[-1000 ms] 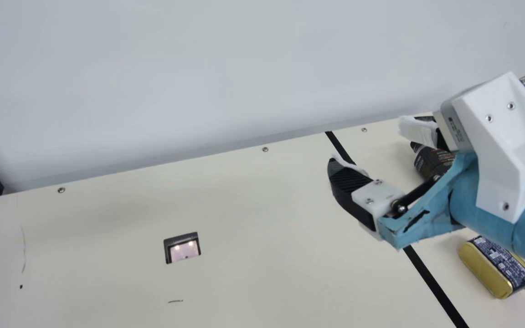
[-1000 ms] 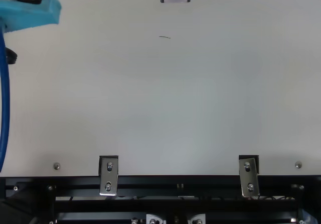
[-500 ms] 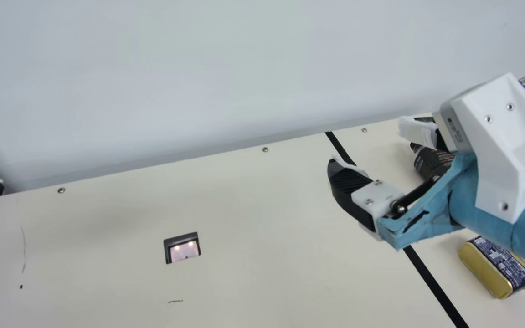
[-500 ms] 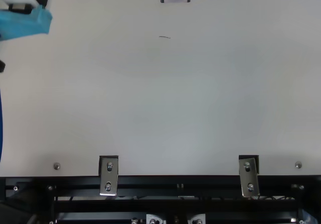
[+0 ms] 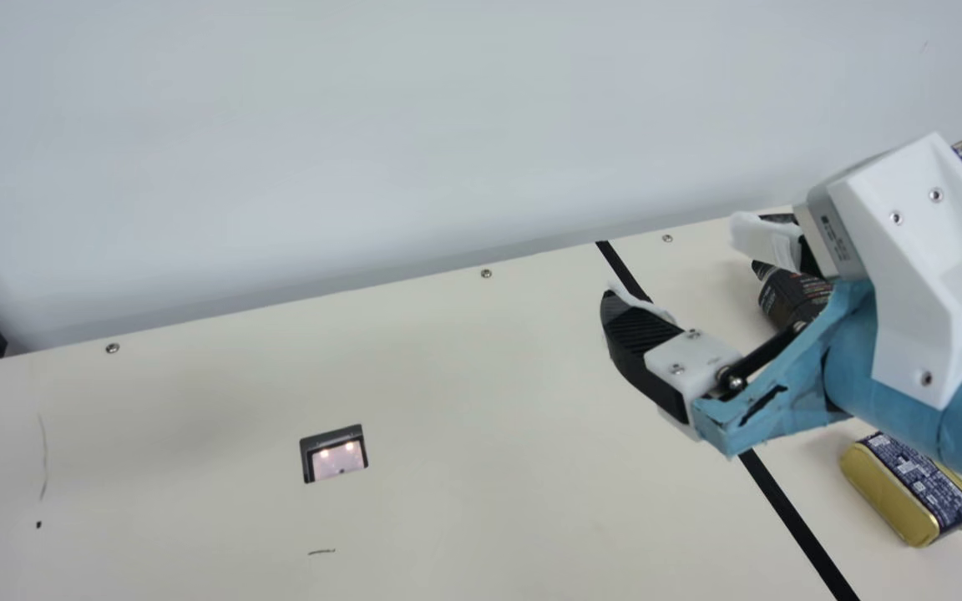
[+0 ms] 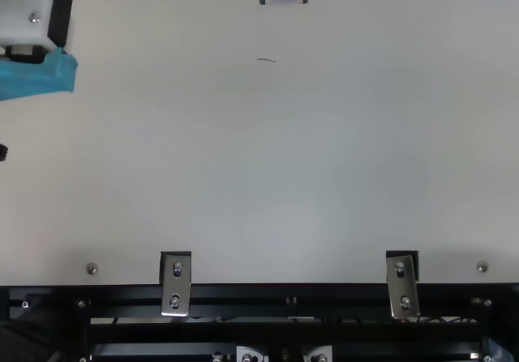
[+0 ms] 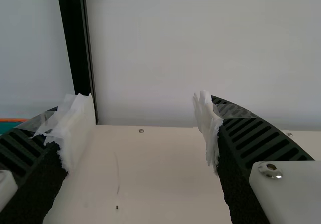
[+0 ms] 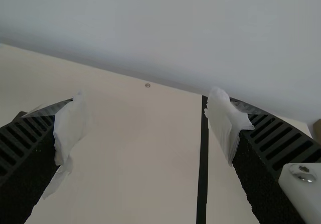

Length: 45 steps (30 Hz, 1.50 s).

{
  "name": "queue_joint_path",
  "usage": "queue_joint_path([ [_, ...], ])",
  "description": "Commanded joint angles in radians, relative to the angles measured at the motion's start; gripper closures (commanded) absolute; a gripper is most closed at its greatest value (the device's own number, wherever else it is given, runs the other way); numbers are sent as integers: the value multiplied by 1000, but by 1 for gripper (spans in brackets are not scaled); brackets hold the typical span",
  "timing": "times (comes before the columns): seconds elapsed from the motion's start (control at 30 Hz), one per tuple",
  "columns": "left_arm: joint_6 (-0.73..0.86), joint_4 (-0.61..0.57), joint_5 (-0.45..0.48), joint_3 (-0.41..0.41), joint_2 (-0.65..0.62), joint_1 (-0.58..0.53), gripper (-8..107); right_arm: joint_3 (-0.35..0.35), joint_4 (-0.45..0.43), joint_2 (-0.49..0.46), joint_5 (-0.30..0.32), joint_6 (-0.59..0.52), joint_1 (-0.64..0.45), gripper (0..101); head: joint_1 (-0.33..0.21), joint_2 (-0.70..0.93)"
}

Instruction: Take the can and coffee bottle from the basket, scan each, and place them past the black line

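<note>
Cream desk point(image 5: 481, 376) against a pale grey wall point(image 5: 347, 133), seen from the camera on the robot's neck. The can point(image 5: 890, 492), gold with a dark blue printed label, lies on its side on the desk, below and to the right of the right gripper's jaws and partly under its arm point(image 5: 890, 367). Its contents are hidden. The coffee bottle point(image 5: 786, 296), a dark container with print on it, is on the desk behind the right gripper point(image 5: 675, 259), whose jaws and wrist cover much of it; what it contains cannot be told.

Both are past the black line point(image 5: 790, 517), on its right-hand side, apart from each other. The line runs across the desk and passes behind the right gripper's nearer jaw. These jaws are spread wide, white padding point(image 8: 223, 121) on their inner faces; through their gap, the right wrist view shows desk, wall and a stretch of the line.

Well to the left of the right jaws, a small dark-framed scanner point(image 5: 335, 455) with two glowing lights is set in the desk.

At the left edge of the top view is part of the left gripper point(image 6: 26, 17). Its own wrist view shows those jaws spread too, also padded in white, with a black upright post point(image 7: 77, 43) beyond them. Past one jaw is a teal thing with an orange rim point(image 7: 7, 126), too little visible to tell whether it is a container.
</note>
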Motion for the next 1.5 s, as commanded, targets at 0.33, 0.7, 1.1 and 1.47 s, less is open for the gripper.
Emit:
queue_joint_path([
  [0.33,-251,223,19,-110,153,35,9,0,0,0,0,0,0,0,-28,1],
  [0.7,-361,331,39,-207,242,76,9,0,0,0,0,0,0,0,-28,1],
  [1.1,-445,492,40,-232,269,133,9,0,0,0,0,0,0,0,-28,1],
  [1.47,-484,407,114,-367,346,243,9,0,0,0,1,0,0,0,-28,1],
])
